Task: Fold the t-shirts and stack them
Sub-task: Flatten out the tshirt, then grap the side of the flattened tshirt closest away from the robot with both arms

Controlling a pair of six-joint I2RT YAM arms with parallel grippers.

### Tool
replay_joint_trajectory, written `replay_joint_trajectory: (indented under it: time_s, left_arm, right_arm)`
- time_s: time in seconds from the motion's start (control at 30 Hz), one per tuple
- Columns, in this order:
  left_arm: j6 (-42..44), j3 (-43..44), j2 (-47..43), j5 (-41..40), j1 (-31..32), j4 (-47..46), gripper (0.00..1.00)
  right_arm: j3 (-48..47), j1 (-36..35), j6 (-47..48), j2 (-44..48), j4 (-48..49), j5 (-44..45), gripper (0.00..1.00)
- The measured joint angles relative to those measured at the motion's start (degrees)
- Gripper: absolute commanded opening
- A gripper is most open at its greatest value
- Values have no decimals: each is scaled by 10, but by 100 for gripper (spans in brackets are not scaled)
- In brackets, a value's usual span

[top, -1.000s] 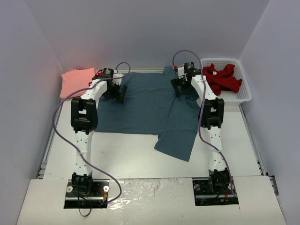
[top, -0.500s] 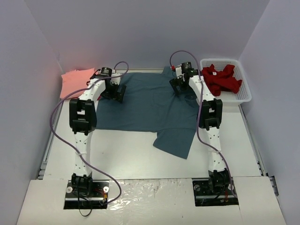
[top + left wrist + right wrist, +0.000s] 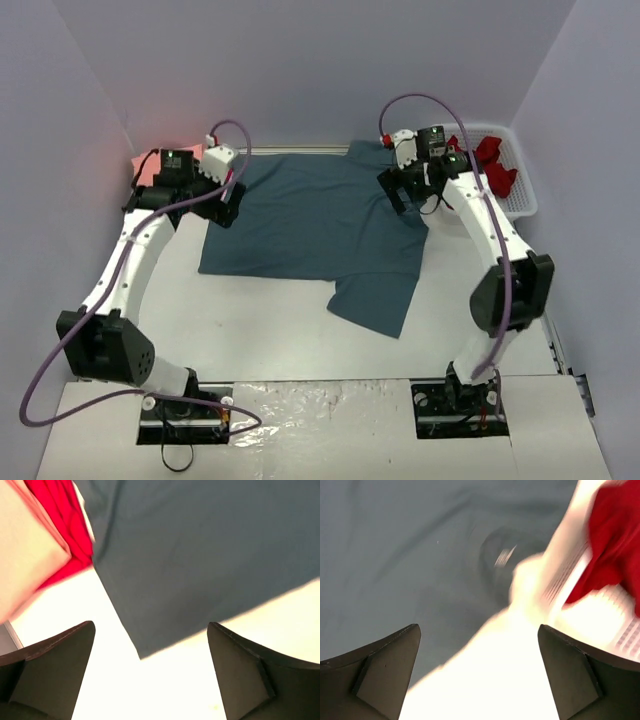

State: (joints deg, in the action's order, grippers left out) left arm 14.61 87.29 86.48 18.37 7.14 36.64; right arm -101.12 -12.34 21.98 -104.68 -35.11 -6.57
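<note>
The slate-blue t-shirt (image 3: 320,220) lies spread flat in the middle of the table, one sleeve trailing toward the front. My left gripper (image 3: 225,195) hangs open and empty over its far left corner; in the left wrist view (image 3: 150,680) the blue shirt's corner (image 3: 210,545) lies between the fingers (image 3: 50,670). The salmon-pink shirt (image 3: 148,170) lies folded at the far left, with crimson cloth (image 3: 65,530) beside it. My right gripper (image 3: 405,190) is open and empty over the blue shirt's right edge (image 3: 410,555). A dark red shirt (image 3: 495,165) lies in the basket.
The white lattice basket (image 3: 520,205) stands at the far right, close to my right gripper; it also shows in the right wrist view (image 3: 600,615). Grey walls close in the back and both sides. Purple cables loop above both wrists.
Both arms have swung outward, elbows out to the sides. The left gripper moved a little left, the right a little right. The blue shirt lies as before.
</note>
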Motion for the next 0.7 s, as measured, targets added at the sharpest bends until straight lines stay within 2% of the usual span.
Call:
replay_joint_trajectory:
  time_s: [0.2,0.33,0.43,0.57,0.7]
  left_arm:
    - [57,-245,-121,-28,0,-10,94]
    - [87,-373,-195,-59,0,-9,94]
    - [106,-422,-280,-76,0,-7,94]
    - [127,-448,-383,-80,0,-11,94]
    - [139,-478,-442,-74,0,-9,94]
  right_arm:
    - [230,-62,29,176,-13,0,100]
    - [332,-135,37,251,-44,1,100]
    - [369,-172,42,306,-61,-8,100]
    - [405,-178,56,379,-70,-13,100]
    - [430,-199,66,394,-84,-2,100]
